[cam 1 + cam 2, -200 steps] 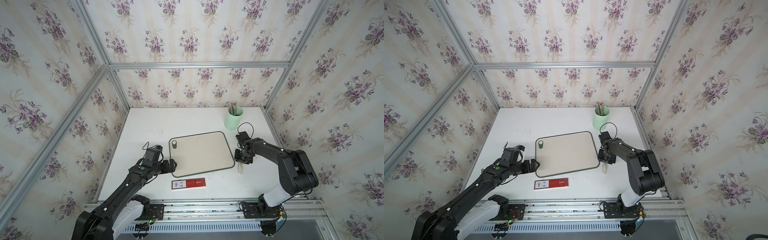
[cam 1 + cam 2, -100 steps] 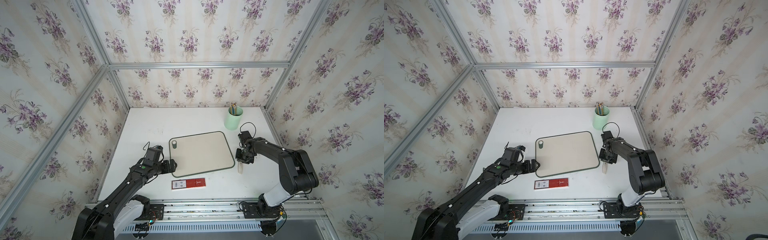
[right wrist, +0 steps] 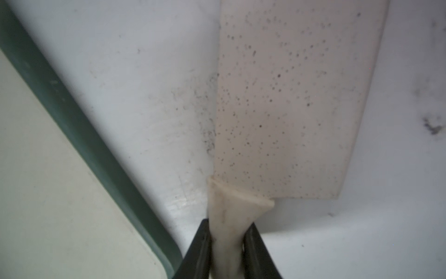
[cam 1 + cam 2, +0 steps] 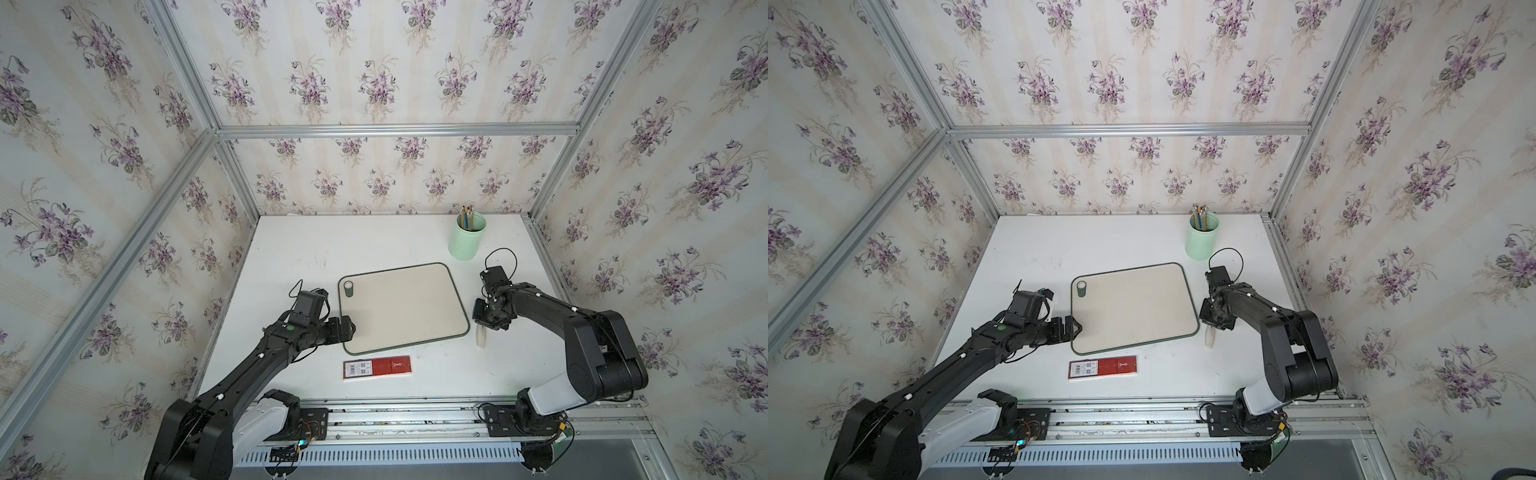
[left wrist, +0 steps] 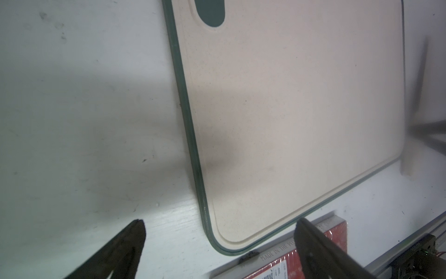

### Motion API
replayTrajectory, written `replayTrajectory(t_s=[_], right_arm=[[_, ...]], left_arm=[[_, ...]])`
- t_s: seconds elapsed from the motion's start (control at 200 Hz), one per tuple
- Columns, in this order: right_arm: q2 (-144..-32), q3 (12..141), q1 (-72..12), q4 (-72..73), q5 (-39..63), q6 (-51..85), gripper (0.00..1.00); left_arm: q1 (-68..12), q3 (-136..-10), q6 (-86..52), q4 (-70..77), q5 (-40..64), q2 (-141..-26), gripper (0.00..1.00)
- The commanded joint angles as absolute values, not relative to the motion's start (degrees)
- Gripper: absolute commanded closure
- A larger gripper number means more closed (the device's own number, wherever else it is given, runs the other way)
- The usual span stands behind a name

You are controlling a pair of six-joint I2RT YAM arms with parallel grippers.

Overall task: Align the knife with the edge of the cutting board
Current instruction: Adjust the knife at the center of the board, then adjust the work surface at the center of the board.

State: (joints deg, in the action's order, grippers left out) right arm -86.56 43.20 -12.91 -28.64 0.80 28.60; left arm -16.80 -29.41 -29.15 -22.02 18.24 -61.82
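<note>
The right tool (image 3: pixel 228 233) is pressed together on the slim cream handle of the knife (image 3: pixel 289 101). In the right wrist view its two dark fingers are seen to pinch the handle just behind the broad, speckled blade. The knife is held beside the cutting board (image 4: pixel 401 309), off the board's right-hand edge and close to the corner nearest the robot's base. In a top view only a pale sliver of the handle is shown past the tool.

A strip of bare worktop (image 3: pixel 156 96) is left between the blade and the board's dark green rim. The strip widens toward the blade's tip, so the two are judged not yet parallel. Whether the blade lies flat on the worktop or is raised slightly cannot be told from so close and soft a view.

The left tool (image 5: pixel 219 222) is spread wide and nothing is held in it. It is poised at the board's opposite edge, by the near corner. A flat red-and-white barcode box (image 4: pixel 377 367) lies just off the board's near edge, and a mint-green pencil cup (image 4: pixel 466 241) stands beyond its far right corner, apart from it.

The grasp is judged done. What is left is for the knife to be swung until its length runs along the rim, brought up close to that edge, set down and released.
</note>
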Motion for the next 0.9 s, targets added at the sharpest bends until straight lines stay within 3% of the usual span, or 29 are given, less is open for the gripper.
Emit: replayTrajectory(t_s=[0.0, 0.36, 0.899], right_arm=[[-83.8, 41.31, -12.92, -25.19, 2.53, 30.3, 0.88], [-79.66, 37.8, -12.95, -22.56, 5.39, 29.94, 0.89], [-83.99, 37.35, -12.95, -19.86, 6.01, 29.71, 0.89]], left_arm=[[-16.73, -30.1, -29.3, -18.9, 20.17, -64.65, 0.0], [-17.4, -33.93, -32.01, -8.84, 26.01, -80.22, 0.0], [-17.15, -47.33, -29.56, -11.77, 23.69, -93.57, 0.0]])
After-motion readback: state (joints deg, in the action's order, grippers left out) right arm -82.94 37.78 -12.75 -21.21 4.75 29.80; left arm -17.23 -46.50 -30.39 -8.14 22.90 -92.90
